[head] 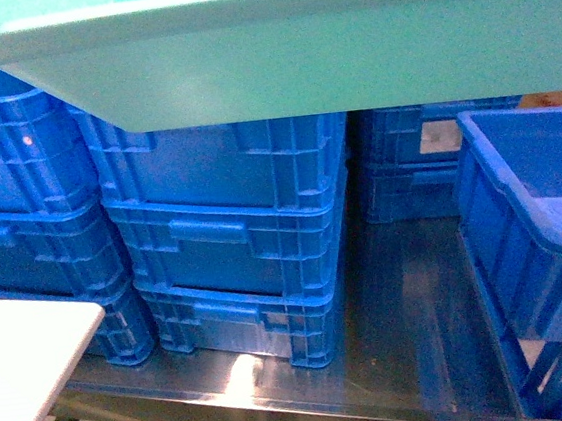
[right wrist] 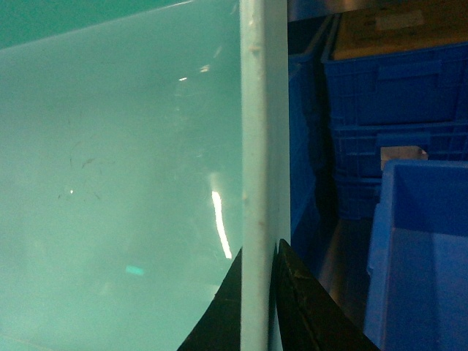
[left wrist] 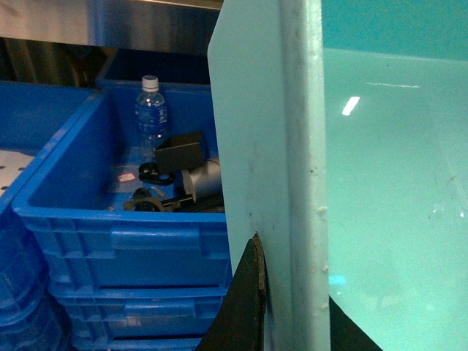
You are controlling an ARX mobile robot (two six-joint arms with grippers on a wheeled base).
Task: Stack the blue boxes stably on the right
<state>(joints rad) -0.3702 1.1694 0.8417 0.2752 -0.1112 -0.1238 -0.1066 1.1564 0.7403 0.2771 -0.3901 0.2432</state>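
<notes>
Turquoise tub (head: 345, 53), each end rim clamped by the left gripper (left wrist: 292, 292) and right gripper (right wrist: 256, 307), rides level in front of the shelf, left of the open blue crate (head: 536, 244) at right for stacking.

Ahead of you the tub (head: 345, 53) hangs across the top, above the stacked crates (head: 228, 236) at the metal shelf's (head: 405, 338) left and middle. At the shelf's right edge stands the open crate (head: 536, 244), with more crates (head: 408, 172) behind it. Left of the tub, the topmost crate (left wrist: 117, 219) holds a bottle (left wrist: 151, 110).
</notes>
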